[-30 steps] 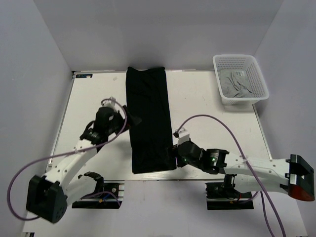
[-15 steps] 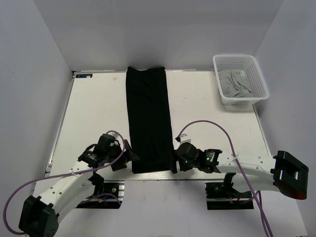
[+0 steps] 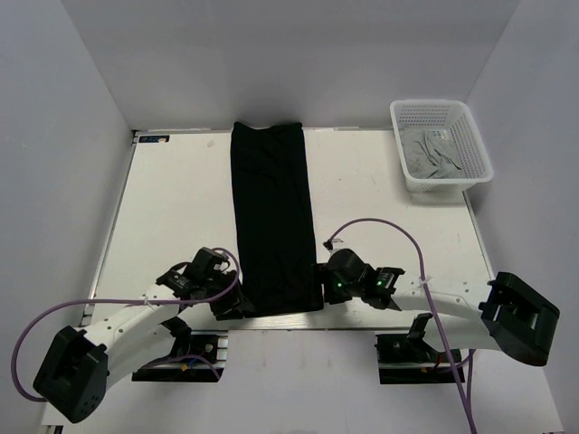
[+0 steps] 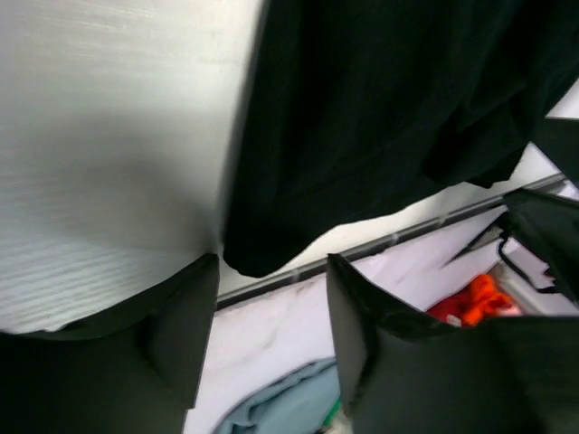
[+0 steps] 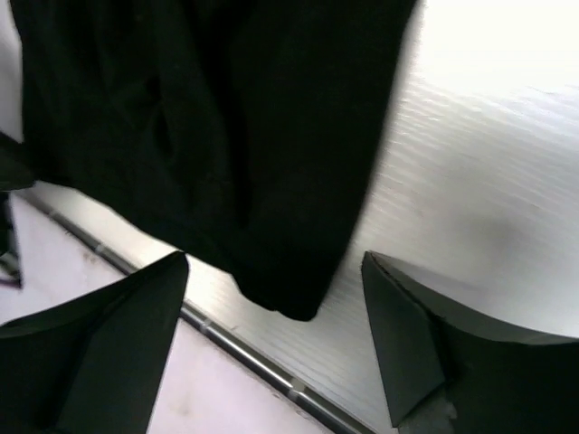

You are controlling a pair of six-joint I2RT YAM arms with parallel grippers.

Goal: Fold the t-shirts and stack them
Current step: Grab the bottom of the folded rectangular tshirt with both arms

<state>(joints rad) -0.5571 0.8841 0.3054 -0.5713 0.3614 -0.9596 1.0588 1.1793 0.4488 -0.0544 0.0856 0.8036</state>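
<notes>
Repositioning is the main change: a second ago the left gripper (image 3: pixel 240 305) stood halfway up the table (image 3: pixel 172 208) beside the left edge of the black t-shirt (image 3: pixel 271 217), and it has since swung down to the shirt's near left corner. The right gripper (image 3: pixel 320 289) has come down at the near right corner. The shirt itself has not shifted. It lies as a long narrow strip down the middle of the table, its far end at the back edge and its near hem right at the front edge. In the left wrist view the fingers (image 4: pixel 181 334) stand apart with the hem corner just ahead of the gap, so nothing is pinched yet, though the jaws look to have started drawing in from their widest. In the right wrist view the fingers (image 5: pixel 407 334) are spread wide on either side of the other hem corner, again with no cloth pinched between them. The light grey shirt (image 3: pixel 432 155) sits crumpled in the white mesh basket (image 3: pixel 441 110) at the far right, untouched. Judging from this, both arms are set to take the near hem together, probably to carry it toward the far end and halve the strip. The corners lie flat and close to the table's lip, so a shallow bite could miss the lower layers.
</notes>
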